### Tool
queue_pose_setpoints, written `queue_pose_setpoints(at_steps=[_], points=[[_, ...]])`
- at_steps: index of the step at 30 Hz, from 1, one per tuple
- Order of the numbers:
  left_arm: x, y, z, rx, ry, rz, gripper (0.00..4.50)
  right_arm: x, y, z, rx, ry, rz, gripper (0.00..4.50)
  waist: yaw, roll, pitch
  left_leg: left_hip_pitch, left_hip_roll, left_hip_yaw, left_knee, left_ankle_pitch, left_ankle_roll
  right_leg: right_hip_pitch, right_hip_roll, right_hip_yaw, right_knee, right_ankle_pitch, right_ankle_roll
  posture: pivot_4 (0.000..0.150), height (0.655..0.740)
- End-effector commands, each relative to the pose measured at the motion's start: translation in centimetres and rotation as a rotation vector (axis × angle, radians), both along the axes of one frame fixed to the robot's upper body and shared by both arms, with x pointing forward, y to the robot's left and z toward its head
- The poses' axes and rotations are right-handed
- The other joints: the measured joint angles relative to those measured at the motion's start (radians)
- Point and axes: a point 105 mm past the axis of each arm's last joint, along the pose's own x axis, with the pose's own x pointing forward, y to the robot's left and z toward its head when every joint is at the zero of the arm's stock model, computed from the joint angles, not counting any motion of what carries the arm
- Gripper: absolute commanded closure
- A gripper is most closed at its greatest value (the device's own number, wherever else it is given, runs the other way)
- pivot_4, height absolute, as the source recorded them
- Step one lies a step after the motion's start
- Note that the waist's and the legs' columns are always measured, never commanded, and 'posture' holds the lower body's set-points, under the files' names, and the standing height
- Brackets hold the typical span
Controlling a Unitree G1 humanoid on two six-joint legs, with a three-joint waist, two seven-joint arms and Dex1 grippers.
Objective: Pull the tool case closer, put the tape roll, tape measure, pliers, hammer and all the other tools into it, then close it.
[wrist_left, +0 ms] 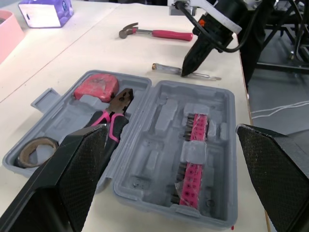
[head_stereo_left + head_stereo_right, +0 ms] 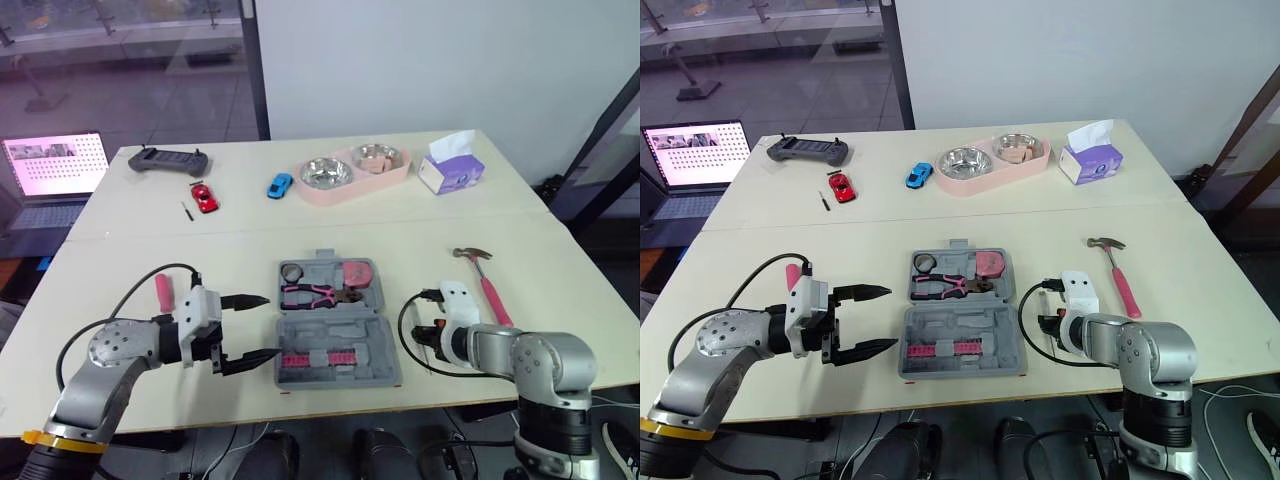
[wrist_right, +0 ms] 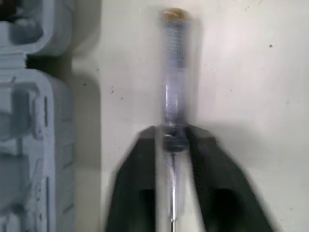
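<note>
**Inspector:** Where is the tool case (image 2: 372, 340)?

**Assistant:** It lies open on the table near the front edge, between the two arms. The far half holds the tape roll (image 2: 292, 271), the pink-handled pliers (image 2: 318, 293) and the tape measure (image 2: 357, 272). The near half holds a pink bit holder (image 2: 322, 360).

**Inspector:** What is outside it?

**Assistant:** The hammer (image 2: 484, 278) lies on the table to the right of the case, apart from it. A clear-handled screwdriver (image 3: 174, 72) lies just beside the case's right edge. A pink handle (image 2: 163, 290) shows by the left arm, but I cannot identify the tool.

**Inspector:** And the grippers?

**Assistant:** The left gripper (image 2: 272, 326) is just left of the case with its fingers spread wide, holding nothing. The right gripper (image 3: 172, 140) is opening around the screwdriver where the shaft meets the handle.
</note>
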Motion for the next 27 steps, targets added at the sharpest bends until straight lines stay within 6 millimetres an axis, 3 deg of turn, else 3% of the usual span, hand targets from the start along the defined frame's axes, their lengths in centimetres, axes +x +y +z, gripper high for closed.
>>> queue_pose_setpoints(at_steps=[1, 3, 9, 14, 18, 22, 27], points=[[-0.2, 0.0, 0.9, 0.003, -0.034, -0.006, 0.0, -0.3, -0.4, 0.0, -0.061, -0.063, -0.041, 1.7, 0.001, 0.0, 0.0, 0.0, 0.0, 0.0, 0.0, 0.0, 0.0, 0.0, 0.0, 0.0, 0.0, 0.0, 0.0, 0.15, 0.74], [-0.2, 0.1, 0.9, 0.003, -0.033, -0.004, 0.0, -0.5, 0.0, 0.1, -0.065, -0.119, -0.039, 0.76, 0.001, 0.0, 0.0, 0.0, 0.0, 0.0, 0.001, 0.0, 0.0, 0.001, 0.0, 0.0, 0.0, 0.0, 0.0, 0.15, 0.74], [-0.3, 0.3, 1.0, 0.007, -0.03, -0.003, 0.0, -1.9, -0.4, 0.3, -0.21, -0.352, -0.02, 0.76, -0.002, 0.0, 0.0, 0.0, 0.0, 0.0, 0.001, -0.001, 0.001, 0.001, 0.0, 0.0, 0.0, -0.001, 0.001, 0.15, 0.74], [-0.1, 0.3, 1.2, 0.008, -0.032, -0.004, 0.0, -2.9, -0.1, -0.5, -0.226, -0.445, -0.052, 0.76, -0.005, 0.0, 0.0, 0.0, 0.001, 0.0, 0.001, -0.001, 0.001, 0.0, 0.001, 0.0, 0.0, -0.001, 0.001, 0.15, 0.74], [0.1, 0.2, 1.2, 0.011, -0.031, -0.009, 0.0, -2.7, 0.5, -0.8, -0.194, -0.506, -0.061, 0.76, -0.006, 0.0, 0.0, 0.0, 0.001, 0.0, 0.001, -0.001, 0.001, 0.0, 0.001, 0.0, 0.0, -0.001, 0.001, 0.15, 0.74], [0.3, 0.1, 1.4, 0.009, -0.033, -0.019, 0.0, -2.5, 1.2, -1.8, -0.215, -0.522, -0.033, 0.76, -0.004, 0.0, 0.0, 0.0, 0.001, 0.0, 0.002, -0.001, 0.001, 0.0, 0.002, 0.0, 0.0, -0.001, 0.001, 0.15, 0.74], [0.5, 0.1, 1.5, 0.013, -0.037, -0.022, 0.0, -2.9, 0.6, -3.3, -0.199, -0.464, -0.109, 0.76, -0.001, 0.001, 0.0, 0.0, 0.001, 0.0, 0.002, -0.001, 0.001, 0.0, 0.002, 0.0, 0.0, -0.002, -0.001, 0.15, 0.74]])
